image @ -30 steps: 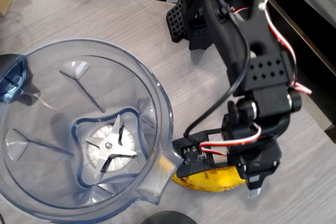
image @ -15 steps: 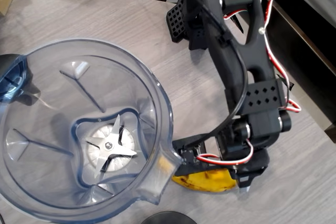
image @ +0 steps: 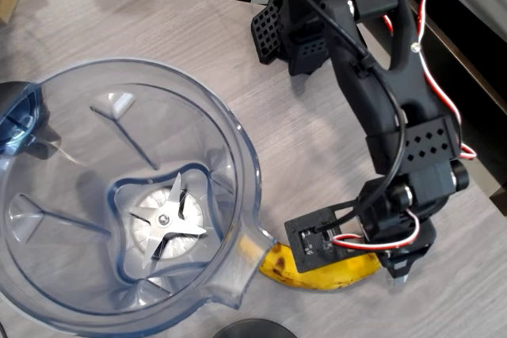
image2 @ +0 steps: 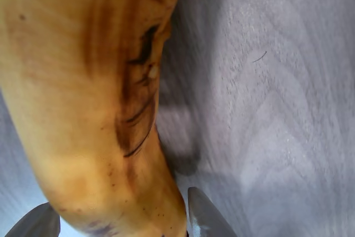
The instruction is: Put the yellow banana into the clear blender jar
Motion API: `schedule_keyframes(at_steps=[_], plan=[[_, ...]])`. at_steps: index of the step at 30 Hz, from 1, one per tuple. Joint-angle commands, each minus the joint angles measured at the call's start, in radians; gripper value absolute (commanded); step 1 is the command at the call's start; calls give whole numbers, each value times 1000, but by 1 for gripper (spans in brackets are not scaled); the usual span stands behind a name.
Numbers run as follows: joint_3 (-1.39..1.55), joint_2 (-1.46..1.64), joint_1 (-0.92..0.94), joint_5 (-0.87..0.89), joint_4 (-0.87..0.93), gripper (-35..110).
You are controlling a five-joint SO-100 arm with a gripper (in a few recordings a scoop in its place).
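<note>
Lying singly on the table (image: 158,29), one yellow banana (image: 317,273) is between open gripper (image: 392,267) fingers (image2: 206,217); one clear blender jar (image: 238,140) is standing beside

jar mouth: the clear blender jar (image: 119,195) is wide open on top, nothing across it; silver blade (image: 165,219) sits at the bottom.
jar wall: spout side just beside the yellow banana (image: 317,271), blocks passage on the left in the overhead view.
claw (image2: 119,220): tips flank the banana, not closed on it.
tabletop (image: 198,45): bare strip between jar and arm base (image: 289,33).
front edge: dark round object (image: 253,328) near the spout.
</note>
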Motion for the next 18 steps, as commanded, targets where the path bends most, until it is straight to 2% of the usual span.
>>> schedule_keyframes(at_steps=[1, 10, 18], plan=[[-71, 6, 32, -9, -18, 28], [-72, -34, 37, -12, -60, 26], [-72, -12, -6, -9, -61, 6]])
